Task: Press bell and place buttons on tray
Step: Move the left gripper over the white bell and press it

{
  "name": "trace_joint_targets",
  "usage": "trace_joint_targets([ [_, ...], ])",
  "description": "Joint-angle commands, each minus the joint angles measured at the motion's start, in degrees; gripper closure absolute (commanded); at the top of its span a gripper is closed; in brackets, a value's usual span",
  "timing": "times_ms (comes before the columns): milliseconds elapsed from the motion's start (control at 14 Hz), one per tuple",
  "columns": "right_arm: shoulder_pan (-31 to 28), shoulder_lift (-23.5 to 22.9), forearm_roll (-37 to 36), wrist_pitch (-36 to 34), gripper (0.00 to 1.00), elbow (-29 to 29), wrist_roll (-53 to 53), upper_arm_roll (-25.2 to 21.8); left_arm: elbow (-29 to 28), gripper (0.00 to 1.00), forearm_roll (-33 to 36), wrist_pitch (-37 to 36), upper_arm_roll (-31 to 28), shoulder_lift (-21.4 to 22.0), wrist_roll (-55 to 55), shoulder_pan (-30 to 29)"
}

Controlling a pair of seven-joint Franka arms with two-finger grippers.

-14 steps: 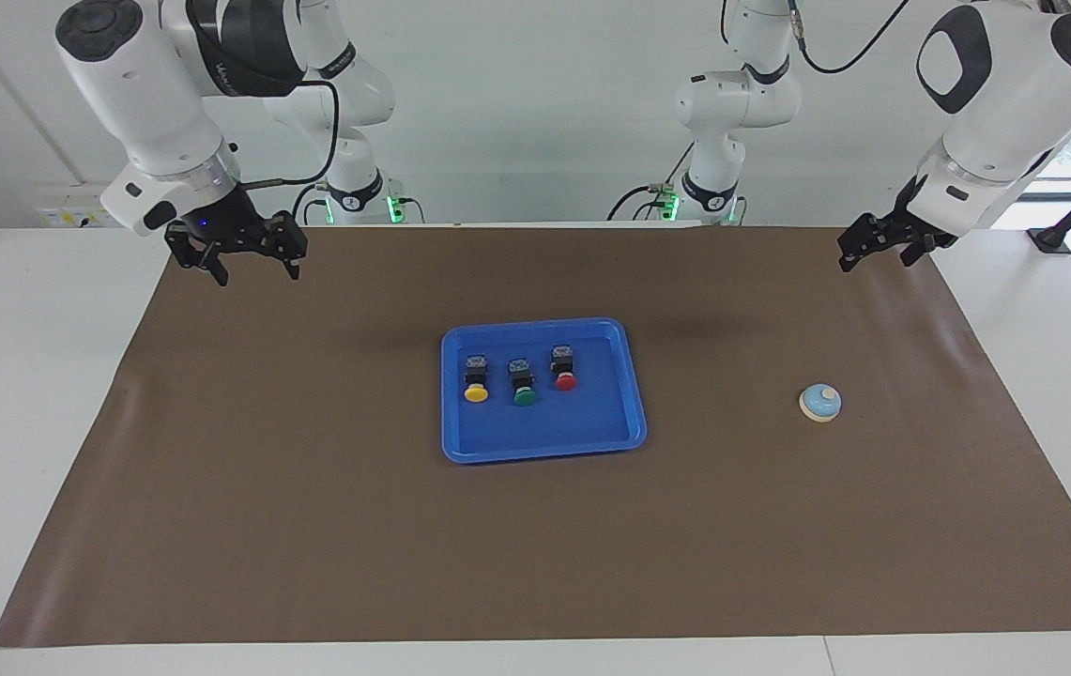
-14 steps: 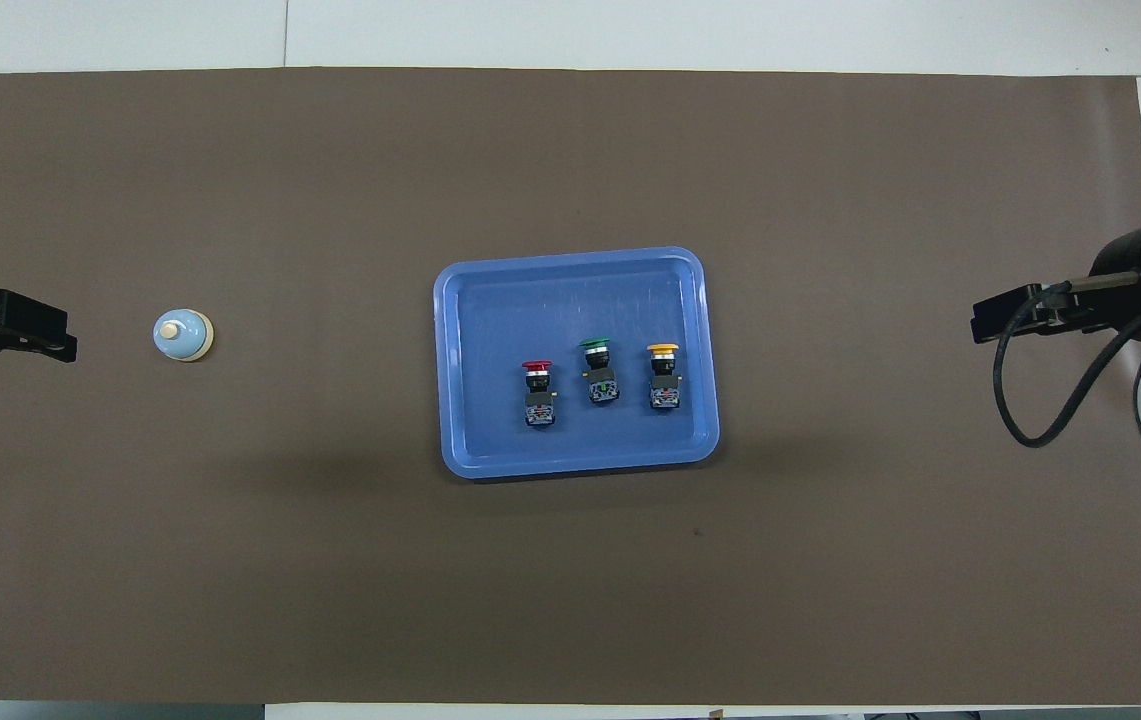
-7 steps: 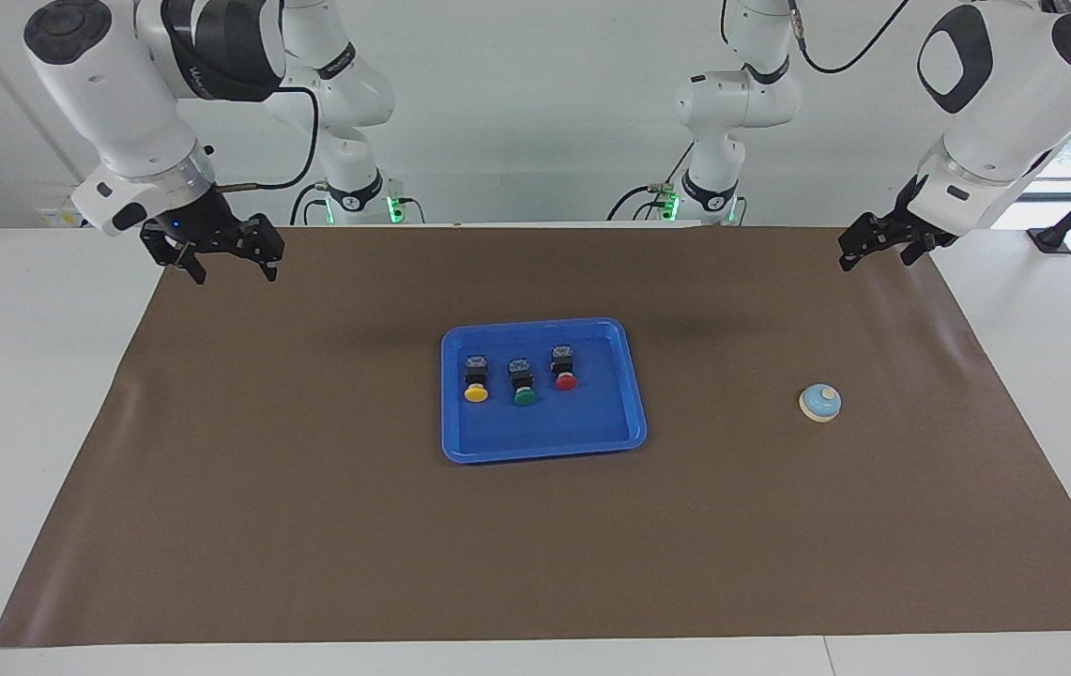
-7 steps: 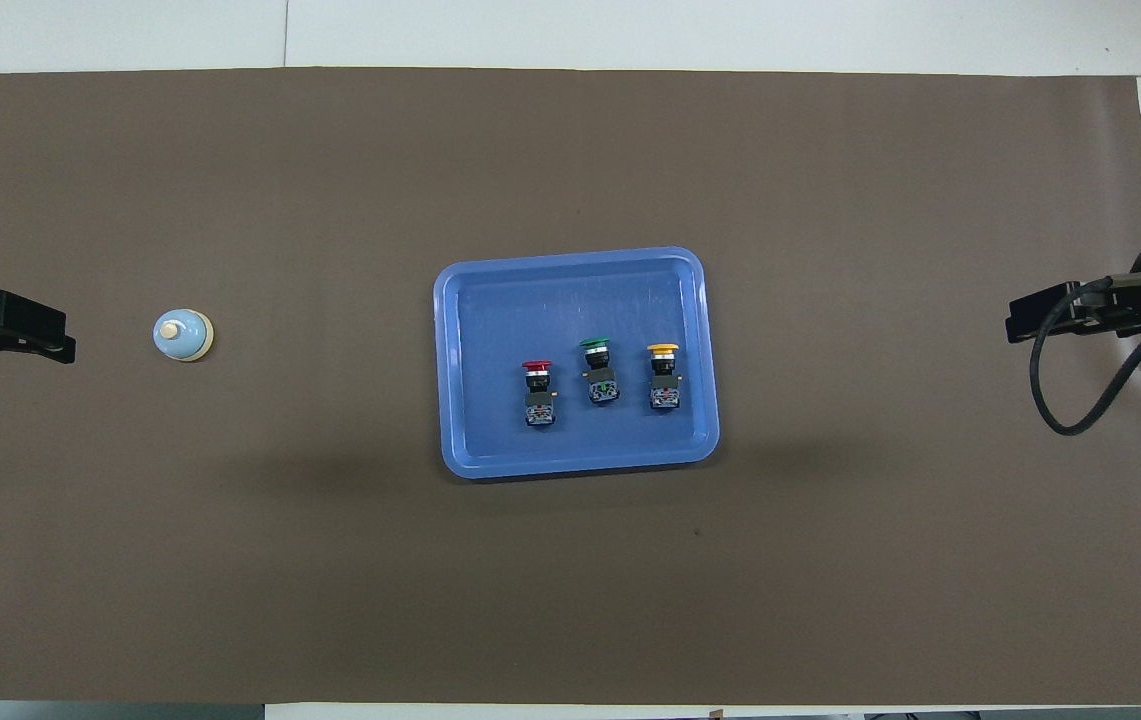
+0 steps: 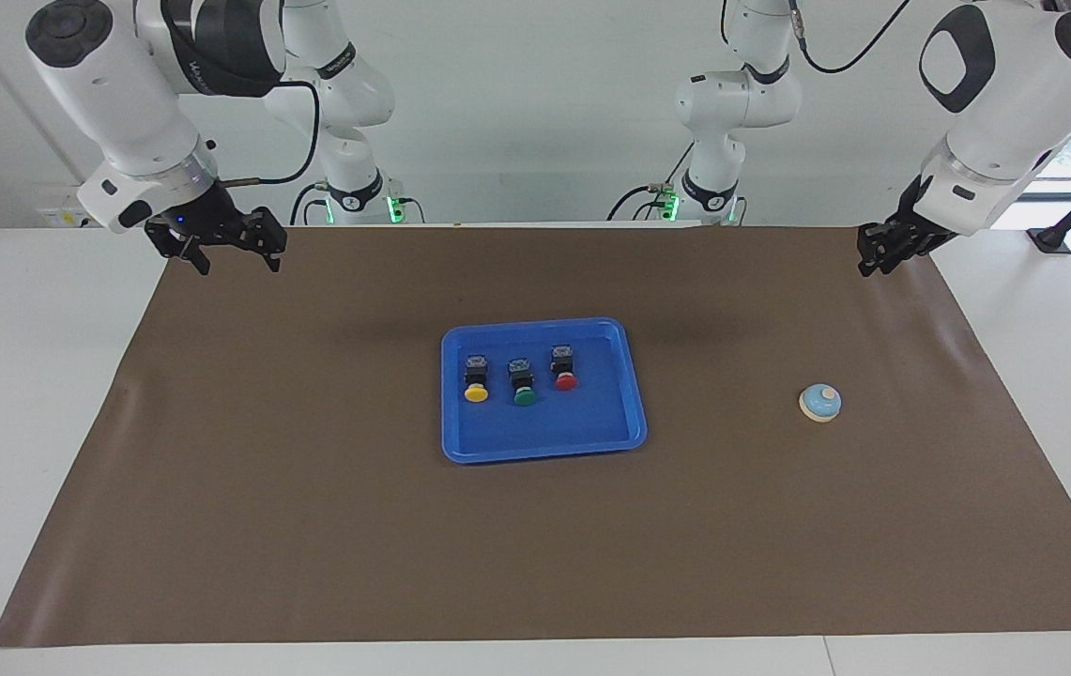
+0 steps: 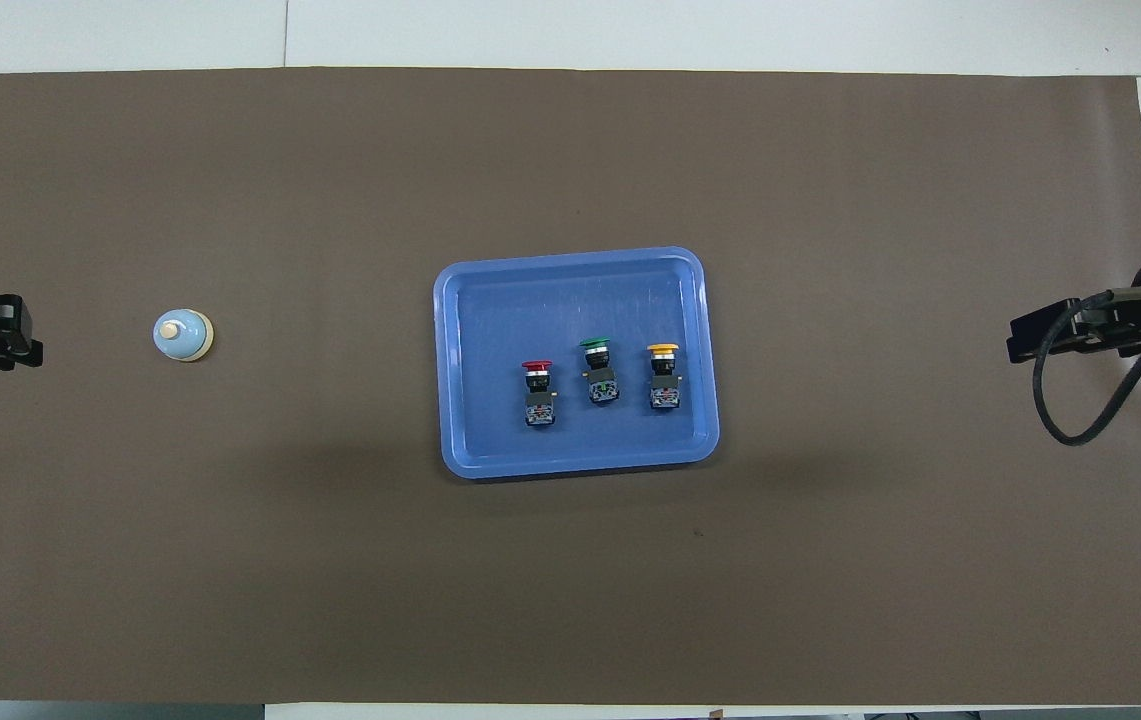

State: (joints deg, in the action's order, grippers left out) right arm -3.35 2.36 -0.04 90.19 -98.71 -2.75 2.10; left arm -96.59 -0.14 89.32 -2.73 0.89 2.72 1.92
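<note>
The blue tray (image 5: 582, 427) lies in the middle of the brown mat; it also shows in the overhead view (image 6: 570, 295). The three buttons lie in it in a row: yellow (image 5: 476, 392) (image 6: 662, 352), green (image 5: 524, 396) (image 6: 594, 345), red (image 5: 566, 380) (image 6: 537, 367). The light blue bell (image 5: 819, 402) (image 6: 182, 334) stands on the mat toward the left arm's end. My right gripper (image 5: 237, 263) (image 6: 1025, 338) is open and empty, raised over the mat's edge at the right arm's end. My left gripper (image 5: 876, 259) (image 6: 15, 335) hangs empty over the mat's edge at the left arm's end, apart from the bell.
A brown mat (image 5: 310, 488) covers most of the white table (image 5: 38, 376). The bases (image 5: 713, 188) of my two arms stand at the robots' edge of the table. Nothing else lies on the mat.
My right gripper has drawn back toward the right arm's end of the table. My left gripper has begun to close and looks narrower. Tray, buttons and bell have not moved.
</note>
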Motion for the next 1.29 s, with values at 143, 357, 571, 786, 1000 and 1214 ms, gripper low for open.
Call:
trace_joint_targets([
  [143,-0.61,1.07,-0.84,-0.45,0.0,-0.6,-0.86,0.8,-7.81,1.0,-0.48,10.68,-0.35,1.22,0.1,-0.08],
  [357,-0.43,1.07,-0.84,-0.45,0.0,-0.69,-0.86,0.8,-8.35,1.0,-0.48,16.49,-0.35,-3.51,0.01,-0.16],
  [571,-0.52,1.07,-0.84,-0.45,0.0,-0.69,-0.86,0.8,-12.11,1.0,-0.48,25.17,-0.35,-6.6,-0.17,-1.39],
  [786,-0.43,1.07,-0.84,-0.45,0.0,-0.69,-0.86,0.8,-18.27,1.0,-0.48,33.88,-0.26,-7.13,-0.34,-2.88],
  [1000,-0.43,1.07,-0.84,-0.45,0.0,-0.69,-0.86,0.8,-18.72,1.0,-0.48,36.62,-0.26,-9.85,-0.26,-2.36],
  [1214,-0.43,1.07,-0.84,-0.45,0.0,-0.69,-0.86,0.8,-20.04,1.0,-0.48,39.35,-0.26,-10.82,-0.17,-1.92],
])
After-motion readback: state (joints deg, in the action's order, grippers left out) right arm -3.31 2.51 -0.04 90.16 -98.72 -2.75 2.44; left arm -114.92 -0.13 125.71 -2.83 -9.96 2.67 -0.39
